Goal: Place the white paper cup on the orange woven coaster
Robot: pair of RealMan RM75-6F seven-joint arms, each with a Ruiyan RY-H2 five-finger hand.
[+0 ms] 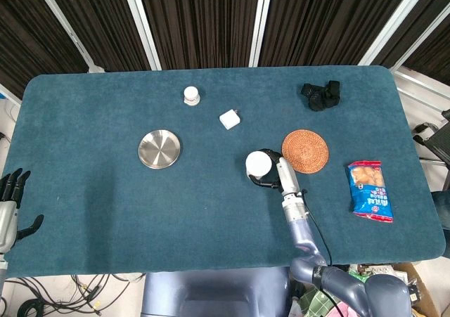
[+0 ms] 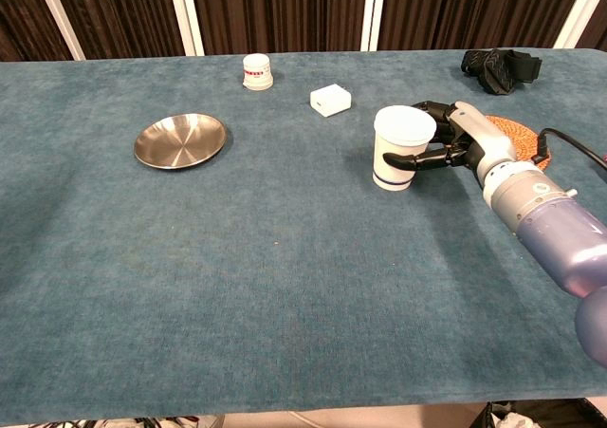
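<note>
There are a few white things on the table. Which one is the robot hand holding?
The paper cup with the blue stripe, in the right robot hand; the others sit untouched farther back.

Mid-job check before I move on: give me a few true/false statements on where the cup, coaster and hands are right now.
1. The right hand grips the white paper cup. True.
2. The cup already sits on the orange woven coaster. False: it is beside the coaster, toward the round steel plate.
3. The left hand holds the steel plate. False: it is at the table's edge, fingers apart, holding nothing.
4. The cup is upright. True.
5. The blue snack packet lies on the coaster. False: it lies apart from it, nearer the table's right end.
</note>
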